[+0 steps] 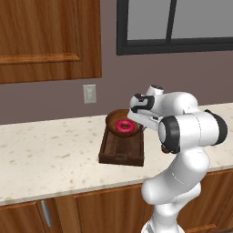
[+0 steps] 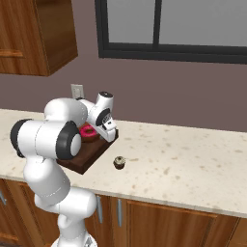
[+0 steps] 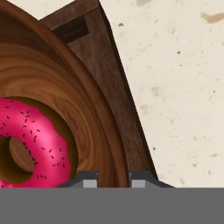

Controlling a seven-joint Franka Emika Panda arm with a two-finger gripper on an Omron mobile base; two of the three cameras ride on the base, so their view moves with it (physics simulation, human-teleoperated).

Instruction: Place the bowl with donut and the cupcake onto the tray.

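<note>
Speckled countertop (image 2: 183, 159): gripper (image 3: 113, 183) pinched on bowl (image 1: 119, 119) rim, donut (image 1: 124, 127) inside, over tray (image 1: 122, 150)'s far end; likely release next, then fetch cupcake (image 2: 119, 162).

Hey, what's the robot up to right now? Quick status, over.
Gripper shut on the bowl rim, donut inside, bowl over the tray far end. Cupcake on the counter beside the tray. Nothing in the way.
</note>
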